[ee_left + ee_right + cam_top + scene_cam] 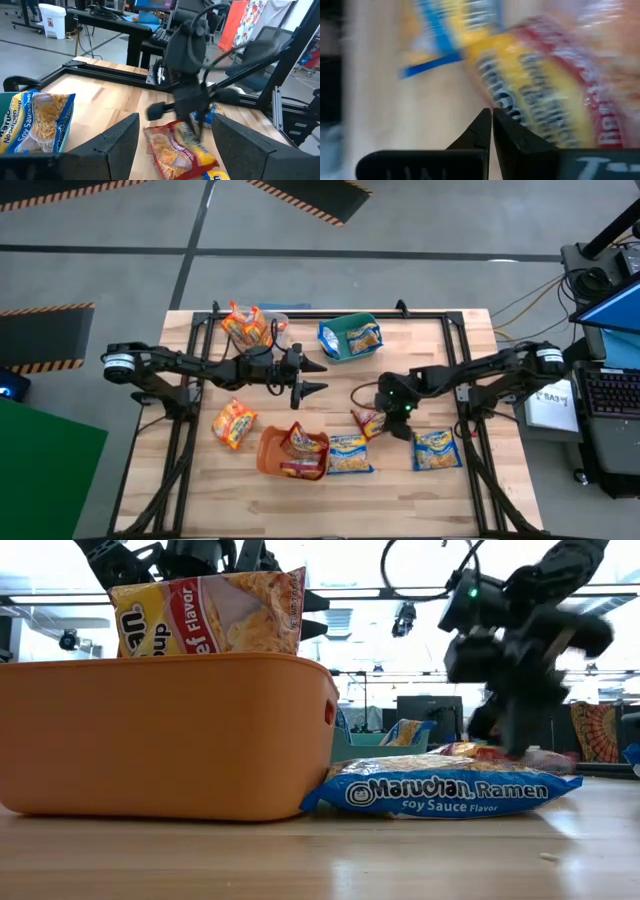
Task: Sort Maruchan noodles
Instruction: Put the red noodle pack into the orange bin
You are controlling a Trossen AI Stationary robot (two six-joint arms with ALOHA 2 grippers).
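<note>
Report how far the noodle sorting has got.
Done: dark red packets sit in the orange tub, blue ones in the teal tub, orange ones in the clear tub. In hand: the right end effector, shut, is at a dark red packet. The left end effector hovers open. Left: three loose packets.

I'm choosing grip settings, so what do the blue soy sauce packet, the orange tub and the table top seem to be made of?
The blue soy sauce packet looks like thin glossy plastic film: printed, crinkled, with a bright sheen. The orange tub seems to be moulded plastic with a smooth matte wall and rounded rim. The table top looks like pale wood, butcher-block style, with visible plank strips and grain.
</note>
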